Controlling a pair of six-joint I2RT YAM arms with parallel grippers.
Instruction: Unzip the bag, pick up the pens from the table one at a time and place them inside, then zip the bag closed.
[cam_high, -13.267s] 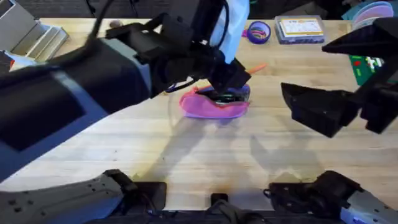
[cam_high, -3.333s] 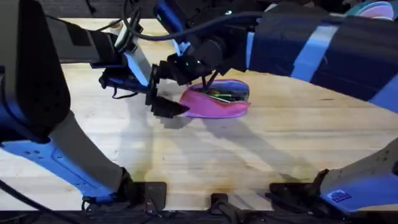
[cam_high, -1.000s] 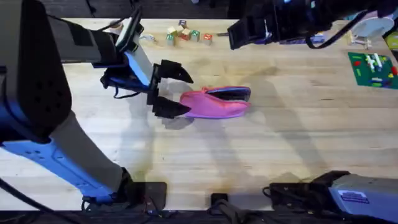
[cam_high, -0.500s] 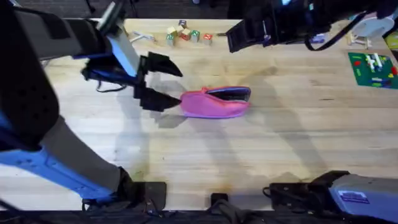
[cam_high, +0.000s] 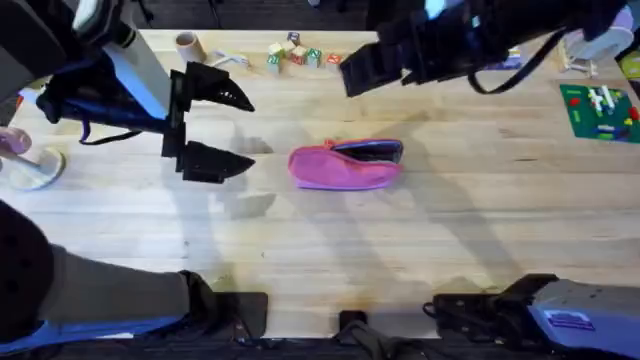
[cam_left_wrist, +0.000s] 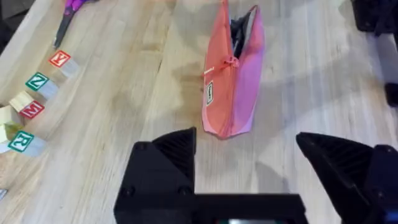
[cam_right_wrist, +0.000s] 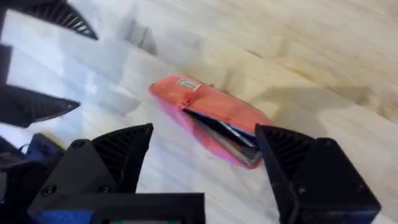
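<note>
1 pink bag (cam_high: 345, 166) on the bench (cam_high: 480, 230). 2 grippers: left gripper (cam_high: 215, 125), right gripper (cam_right_wrist: 205, 155). 4 letter blocks (cam_left_wrist: 34, 93) approx. 1 pr purple scissors (cam_left_wrist: 67, 12).

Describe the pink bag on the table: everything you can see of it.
The bag is a flat, oblong pink fabric pouch lying on the wooden table. Its zipper is partly open at one end, showing dark lining and contents inside. A small label sits on its side near the zipper. Neither gripper touches it; both hang apart from it, open.
</note>
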